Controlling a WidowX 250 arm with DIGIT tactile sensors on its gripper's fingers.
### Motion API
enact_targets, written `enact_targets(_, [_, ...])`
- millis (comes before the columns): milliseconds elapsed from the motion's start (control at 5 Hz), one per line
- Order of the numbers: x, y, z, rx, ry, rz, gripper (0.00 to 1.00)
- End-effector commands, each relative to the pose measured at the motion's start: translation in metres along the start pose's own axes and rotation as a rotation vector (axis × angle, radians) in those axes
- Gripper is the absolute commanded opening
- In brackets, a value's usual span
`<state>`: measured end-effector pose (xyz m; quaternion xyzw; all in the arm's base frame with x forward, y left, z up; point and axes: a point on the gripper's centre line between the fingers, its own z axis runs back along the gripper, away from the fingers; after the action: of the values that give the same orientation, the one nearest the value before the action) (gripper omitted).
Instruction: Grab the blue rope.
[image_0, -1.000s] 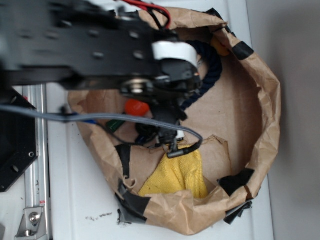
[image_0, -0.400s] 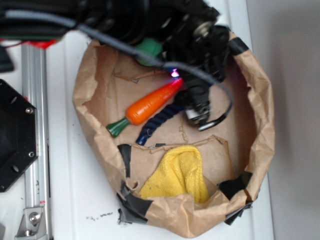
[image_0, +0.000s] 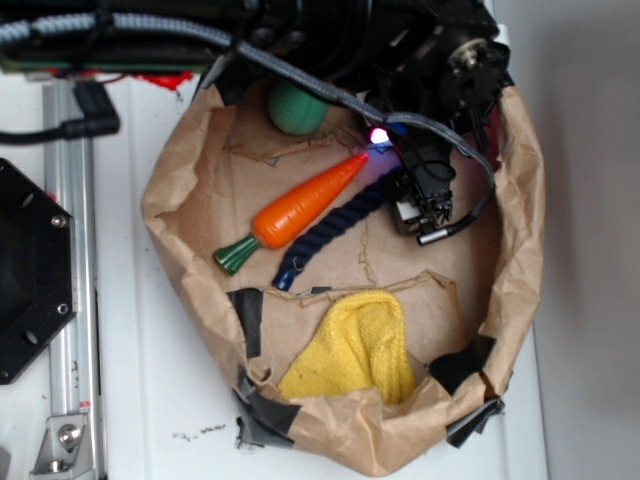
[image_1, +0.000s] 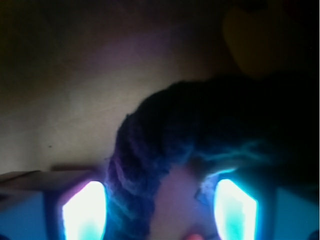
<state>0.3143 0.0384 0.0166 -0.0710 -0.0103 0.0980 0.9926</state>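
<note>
The blue rope (image_0: 330, 233) lies on the floor of a brown paper bag (image_0: 525, 250), running from a bright blue tip at lower left up and right, beside an orange toy carrot (image_0: 305, 207). Its upper end passes under my gripper (image_0: 408, 192), which hangs low at the bag's upper right with a small light glowing on it. In the wrist view the rope's dark twisted bend (image_1: 150, 150) fills the space between my two lit fingers (image_1: 84, 212), closer to the left one. The gripper (image_1: 160, 212) stands open astride the rope, jaws wide apart.
A yellow cloth (image_0: 358, 350) lies at the bag's front. A green ball (image_0: 295, 108) sits at the back left, partly under the arm's grey cable (image_0: 300, 75). The bag's crumpled taped walls ring everything. A metal rail (image_0: 70, 300) runs along the left.
The arm has swung from over the bag's left side to its upper right, uncovering the carrot and rope. The gripper has come down over the rope's upper end.
</note>
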Motion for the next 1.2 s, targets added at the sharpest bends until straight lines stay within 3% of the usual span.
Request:
enact_targets(0, [-0.003,-0.011,-0.013,0.017,0.014,-0.034,0.0])
enact_targets(600, [-0.008,-0.016,-0.007,0.042,-0.013,-0.034,0.0])
enact_targets(1000, [-0.035,-0.083,0.073,0.019,-0.096,-0.212,0.0])
